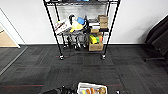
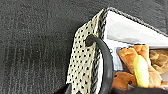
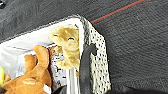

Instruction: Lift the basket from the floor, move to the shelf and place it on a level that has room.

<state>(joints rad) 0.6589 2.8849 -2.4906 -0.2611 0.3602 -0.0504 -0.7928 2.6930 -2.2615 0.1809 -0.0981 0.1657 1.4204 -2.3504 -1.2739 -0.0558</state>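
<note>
Of our own body little can be seen. At the bottom edge of the head view, left of centre, sits a dark, near-black mass of our left arm (image 1: 58, 90), lumpy and jointed in outline, with no markings we can read. Along the bottom edge of the left wrist view runs a narrow black strip of our hardware (image 2: 140, 90), and a similar black sliver lies at the lower right of the right wrist view (image 3: 140, 91).

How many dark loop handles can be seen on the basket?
2. One handle arches over the basket's woven end wall in the left wrist view; the other handle sits on the opposite end, beside the tan plush toy, in the right wrist view.
</note>
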